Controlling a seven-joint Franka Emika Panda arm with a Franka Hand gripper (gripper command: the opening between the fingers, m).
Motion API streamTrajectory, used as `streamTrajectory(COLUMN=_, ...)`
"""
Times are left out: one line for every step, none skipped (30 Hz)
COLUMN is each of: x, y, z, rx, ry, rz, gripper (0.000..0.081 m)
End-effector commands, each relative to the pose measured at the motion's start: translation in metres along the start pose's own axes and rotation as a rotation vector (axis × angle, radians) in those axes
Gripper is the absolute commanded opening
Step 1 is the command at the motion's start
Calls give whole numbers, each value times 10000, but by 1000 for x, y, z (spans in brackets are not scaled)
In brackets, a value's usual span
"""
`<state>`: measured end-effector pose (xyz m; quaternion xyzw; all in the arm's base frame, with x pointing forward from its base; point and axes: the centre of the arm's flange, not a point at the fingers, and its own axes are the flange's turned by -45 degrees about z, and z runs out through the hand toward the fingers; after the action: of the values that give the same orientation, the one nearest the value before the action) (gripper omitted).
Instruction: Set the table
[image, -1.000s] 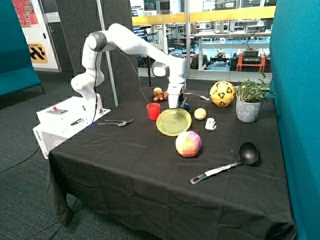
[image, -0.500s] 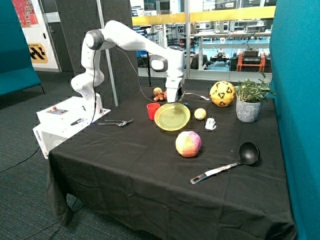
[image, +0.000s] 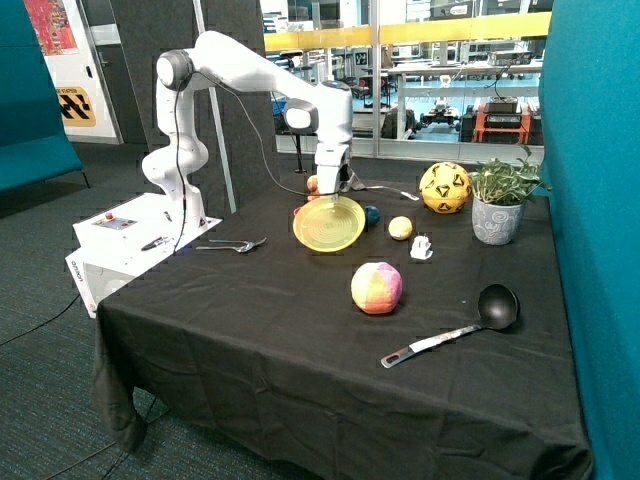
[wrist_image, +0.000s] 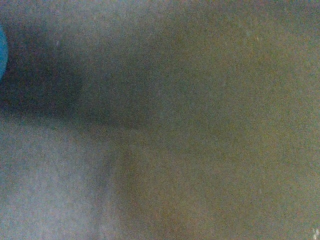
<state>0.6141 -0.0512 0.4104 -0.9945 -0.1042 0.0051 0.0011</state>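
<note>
My gripper (image: 330, 194) is shut on the far rim of a yellow plate (image: 328, 224). It holds the plate tilted and lifted just above the black table (image: 250, 330), in front of where the red cup stands; the cup is mostly hidden behind the plate. A fork and a spoon (image: 236, 245) lie near the table edge closest to the robot base. A black ladle (image: 470, 322) lies towards the front corner. The right part of the wrist view is blurred by the yellow plate's surface (wrist_image: 210, 125), very close.
A pink-and-yellow ball (image: 376, 287) sits in front of the plate. A small yellow ball (image: 400, 228), a white object (image: 421, 247), a blue object (image: 372, 213), a yellow soccer ball (image: 445, 187) and a potted plant (image: 497, 205) stand towards the back. Small fruits (image: 314, 183) lie behind the gripper.
The arm has lifted the yellow plate off the table and carried it towards the robot-base side. The plate now covers the red cup.
</note>
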Motion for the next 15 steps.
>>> streamTrajectory(x=-37, y=3, z=-10, rx=-32, ry=100, rz=-101, gripper=0)
streamTrajectory(x=-43, y=5, z=-12, rx=-32, ry=100, rz=-123, gripper=0)
streamTrajectory(x=-49, y=5, z=-14, rx=-32, ry=100, rz=-161, gripper=0)
streamTrajectory(x=-53, y=6, z=-16, rx=-32, ry=100, rz=-167, gripper=0)
streamTrajectory(x=-57, y=6, z=-17, rx=-32, ry=100, rz=-174, gripper=0)
streamTrajectory(x=-61, y=6, z=-18, rx=-32, ry=100, rz=-181, gripper=0)
streamTrajectory(x=-64, y=6, z=-19, rx=-32, ry=100, rz=-154, gripper=0)
streamTrajectory(x=-65, y=6, z=-20, rx=-33, ry=100, rz=-183, gripper=0)
streamTrajectory(x=-67, y=6, z=-20, rx=-32, ry=100, rz=-153, gripper=0)
streamTrajectory(x=-70, y=6, z=-20, rx=-32, ry=100, rz=-164, gripper=0)
streamTrajectory(x=-74, y=5, z=-21, rx=-33, ry=100, rz=-194, gripper=0)
streamTrajectory(x=-77, y=5, z=-21, rx=-33, ry=100, rz=-199, gripper=0)
streamTrajectory(x=-81, y=4, z=-21, rx=-33, ry=100, rz=-220, gripper=0)
streamTrajectory(x=-86, y=3, z=-21, rx=-33, ry=100, rz=-228, gripper=0)
streamTrajectory(x=-89, y=3, z=-21, rx=-33, ry=100, rz=-238, gripper=0)
